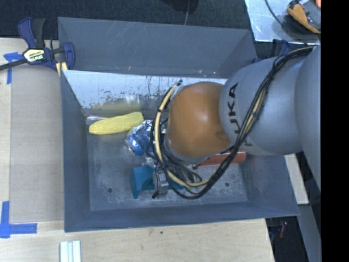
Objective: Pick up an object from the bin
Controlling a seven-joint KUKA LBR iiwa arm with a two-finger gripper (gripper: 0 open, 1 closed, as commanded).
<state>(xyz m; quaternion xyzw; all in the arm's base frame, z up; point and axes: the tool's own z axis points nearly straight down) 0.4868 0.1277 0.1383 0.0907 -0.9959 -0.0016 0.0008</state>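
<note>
**binwatcher:** So how far along is the pick in the camera view? Looks to me like nothing's off the floor yet.

**armchair_kuka:** Agreed, I'd call it approach done, grab not confirmed. The arm comes in from the right and its rounded orange cover point(193, 119) sits over the middle of the grey metal bin point(76, 201). The gripper point(159, 188) hangs low at the lower centre of the frame, right up against the right-hand side of a teal blocky plastic piece point(142, 180). Whether it's released or clenched, I honestly can't tell, since the wrist and the cables hide too much. So securing the piece and lifting it out both look left to do.

**binwatcher:** And the teal thing itself?

**armchair_kuka:** Small, chunky and angular, probably hard plastic. It's lying on the bin floor near the front wall, lower centre-left of the frame. Just above it is a crumpled blue and silver foil wrapper point(139, 137). Up-left of that, a yellow plastic corn cob point(115, 123) lies along the back wall. A flat red-orange strip point(226, 159) pokes out from under the arm at right-centre. All of them look to be resting on the floor.
</note>
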